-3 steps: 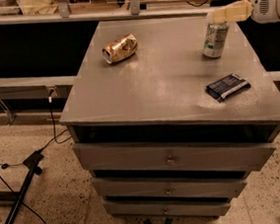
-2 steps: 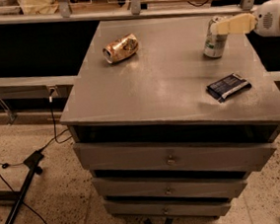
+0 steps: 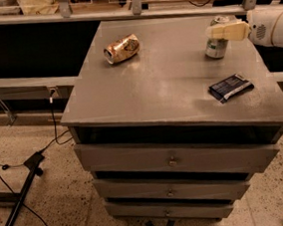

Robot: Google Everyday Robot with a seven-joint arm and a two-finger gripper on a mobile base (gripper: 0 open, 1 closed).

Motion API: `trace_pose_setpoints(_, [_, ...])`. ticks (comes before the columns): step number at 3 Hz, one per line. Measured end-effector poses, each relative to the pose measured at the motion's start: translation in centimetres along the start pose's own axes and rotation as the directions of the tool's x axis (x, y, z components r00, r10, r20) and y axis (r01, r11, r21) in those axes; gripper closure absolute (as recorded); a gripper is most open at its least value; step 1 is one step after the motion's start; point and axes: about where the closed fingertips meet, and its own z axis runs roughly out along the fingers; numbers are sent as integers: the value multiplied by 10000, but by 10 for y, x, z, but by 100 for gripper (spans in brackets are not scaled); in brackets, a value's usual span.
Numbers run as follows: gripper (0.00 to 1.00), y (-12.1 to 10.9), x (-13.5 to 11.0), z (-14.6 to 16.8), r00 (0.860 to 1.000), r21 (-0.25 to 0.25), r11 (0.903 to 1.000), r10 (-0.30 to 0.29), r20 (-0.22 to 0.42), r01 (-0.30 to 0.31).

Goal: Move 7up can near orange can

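My gripper is at the top of the upright 7up can, near the back right corner. Clamped or not, I cannot tell. The orange can lies well to its left.

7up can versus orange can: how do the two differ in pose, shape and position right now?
The 7up can stands upright, back right on the cabinet top; the orange can lies on its side, back left. The 7up can is smooth, silver-green; the orange can is dented, orange-gold. The end effector is at the 7up can's upper part, away from the orange can. Both are drink cans on the same top.
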Motion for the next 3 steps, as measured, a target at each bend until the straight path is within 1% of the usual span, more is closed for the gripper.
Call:
trace_pose_setpoints(1, [0,-2,4,-1,9999,50,10000,62,-88,-62])
trace_pose_setpoints(2, [0,-3,14,2,9988,-58,9988,-489,-17,489])
trace_pose_setpoints(3, [0,-4,29,10,9935,-416,9929,-1099,310,1112])
